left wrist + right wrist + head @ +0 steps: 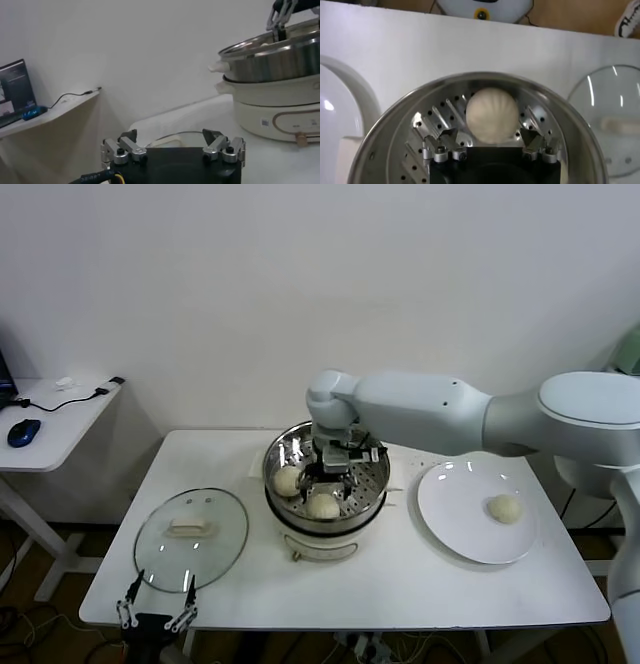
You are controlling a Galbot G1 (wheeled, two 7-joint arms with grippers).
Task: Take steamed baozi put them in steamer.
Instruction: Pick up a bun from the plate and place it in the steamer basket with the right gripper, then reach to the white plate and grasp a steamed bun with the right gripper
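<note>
The steamer (327,522) stands mid-table with a perforated tray inside. Two steamed baozi lie in it, one on its left side (287,480) and one at the near side (323,506). A third baozi (505,508) sits on the white plate (455,514) at the right. A fourth does not show. My right gripper (335,472) hangs inside the steamer's rim, open. In the right wrist view a baozi (492,114) lies on the tray just ahead of the open right gripper (490,135), free of both fingers. My left gripper (155,616) is open and empty at the table's front left edge.
A round glass lid with a white handle (190,529) lies flat left of the steamer, just beyond my left gripper; it also shows in the left wrist view (170,141). A side table (60,419) with a blue mouse stands at the far left. A wall is behind.
</note>
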